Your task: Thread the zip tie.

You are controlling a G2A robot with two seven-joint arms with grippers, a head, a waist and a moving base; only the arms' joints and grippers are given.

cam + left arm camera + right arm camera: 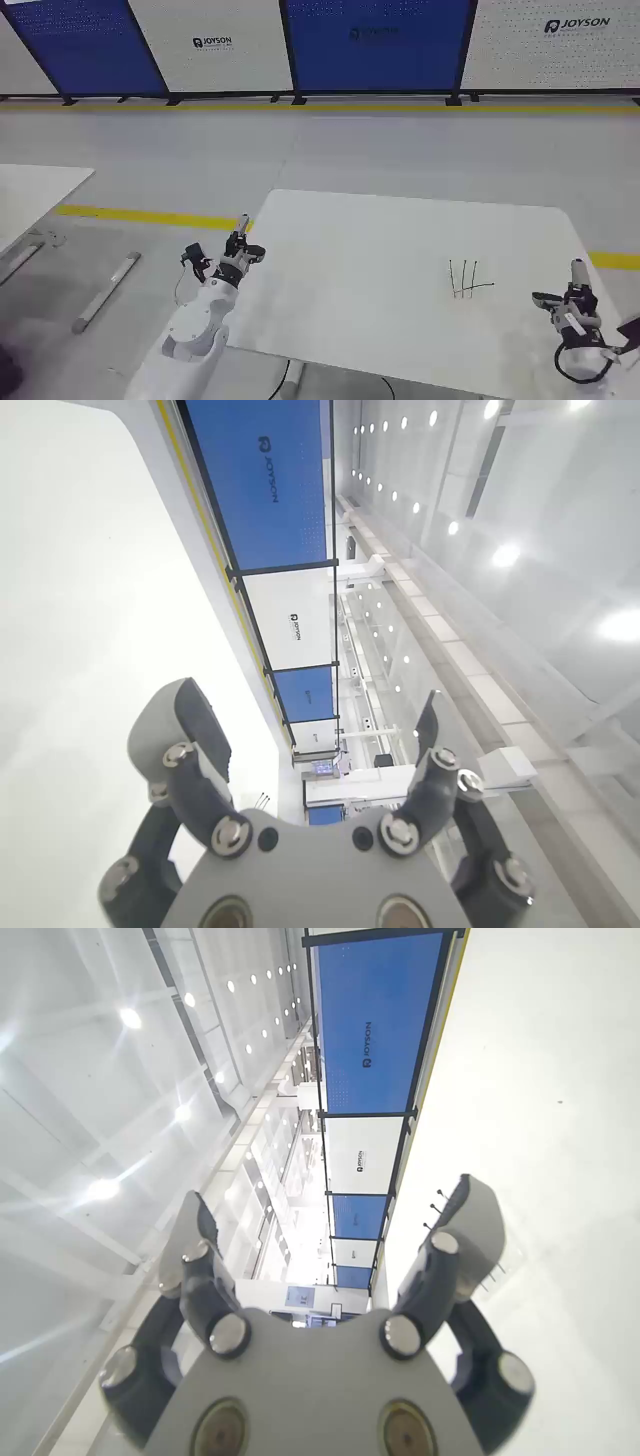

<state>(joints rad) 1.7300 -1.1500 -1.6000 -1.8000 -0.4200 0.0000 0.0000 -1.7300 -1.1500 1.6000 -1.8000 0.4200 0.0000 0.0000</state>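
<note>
Four zip ties are laid on the desk. The left gripper and the right gripper are held open and empty at opposite desk edges.

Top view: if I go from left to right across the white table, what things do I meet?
left gripper → zip ties → right gripper
</note>
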